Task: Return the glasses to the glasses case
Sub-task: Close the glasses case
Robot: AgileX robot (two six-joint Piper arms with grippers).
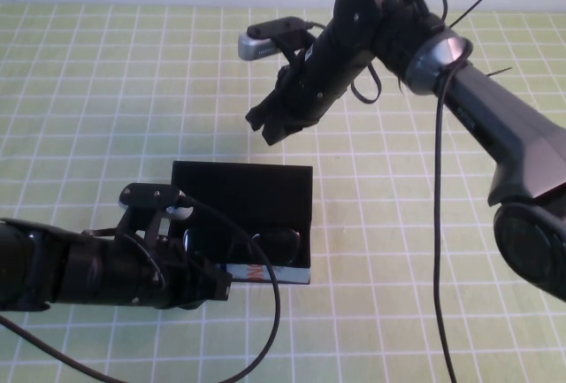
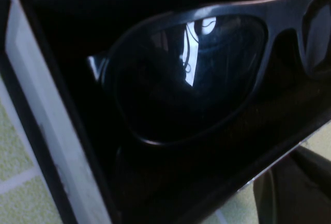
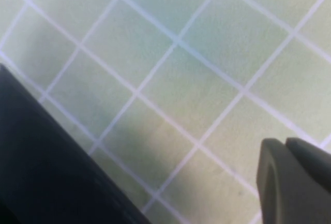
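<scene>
black rectangular box-like glasses case point(image 1: 243, 190) sits open near the middle of the table, flip lid raised upright at its far side, black lining inside. front edge carries blue, white and orange print. black plastic-framed glasses with dark reflective lenses point(image 2: 191, 74) lie inside the case, lens facing up, frame close to the case's pale side wall point(image 2: 49, 125). in the high view only part of the frame point(image 1: 279, 240) shows.

left gripper point(image 1: 217, 284) sits at the case's front-left corner; right gripper point(image 1: 274, 126) hangs above the table beyond the lid.

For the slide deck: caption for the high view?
Black plastic-framed glasses in open black case; left hand at its front, right hand raised behind.
</scene>
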